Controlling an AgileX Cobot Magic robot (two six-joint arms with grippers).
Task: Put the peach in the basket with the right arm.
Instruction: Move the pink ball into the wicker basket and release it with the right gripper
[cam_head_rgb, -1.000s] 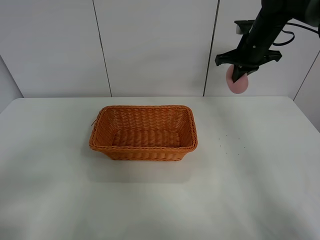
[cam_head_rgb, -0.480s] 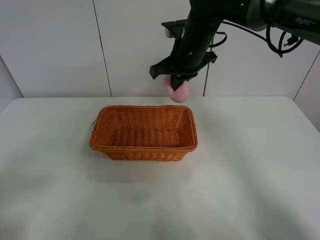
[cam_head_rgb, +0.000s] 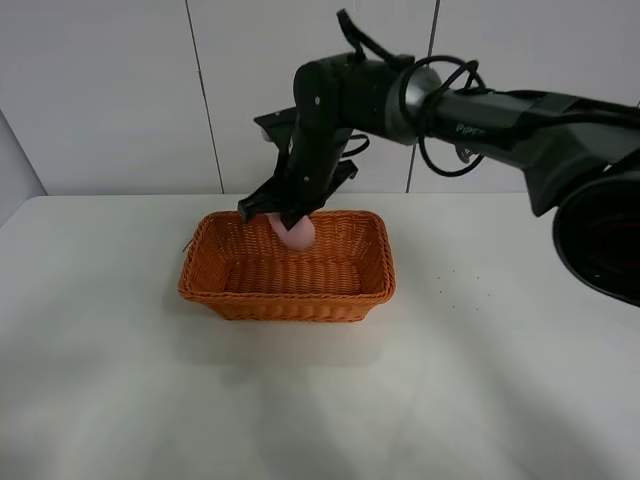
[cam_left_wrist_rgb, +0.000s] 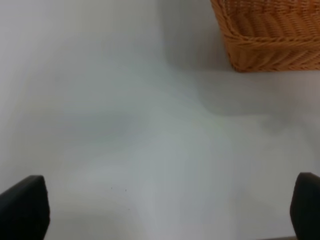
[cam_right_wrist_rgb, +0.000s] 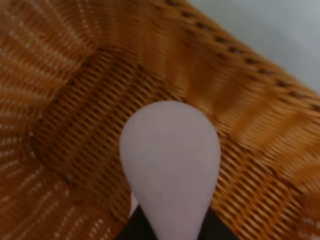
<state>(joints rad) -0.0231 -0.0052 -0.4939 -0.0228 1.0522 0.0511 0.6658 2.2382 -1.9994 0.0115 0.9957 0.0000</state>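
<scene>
The pink peach (cam_head_rgb: 298, 232) hangs just inside the orange-brown wicker basket (cam_head_rgb: 290, 303), near its back wall. My right gripper (cam_head_rgb: 289, 219) is shut on it from above, the black right arm (cam_head_rgb: 470, 100) reaching in from the right. In the right wrist view the peach (cam_right_wrist_rgb: 170, 165) fills the middle, its rounded end toward the woven basket (cam_right_wrist_rgb: 250, 125) floor, with dark fingers (cam_right_wrist_rgb: 139, 229) at its base. My left gripper (cam_left_wrist_rgb: 165, 210) is open and empty above bare table, and a basket corner (cam_left_wrist_rgb: 270, 35) shows beyond it. The exterior view does not show the left gripper.
The white table (cam_head_rgb: 500, 380) spreads around the basket, with a panelled white wall (cam_head_rgb: 120, 90) behind it. The right arm's cables (cam_head_rgb: 450, 75) loop above the basket's back right corner.
The right arm has swung left and down with the peach, from high over the table's right back to the basket's interior. The basket has stayed put.
</scene>
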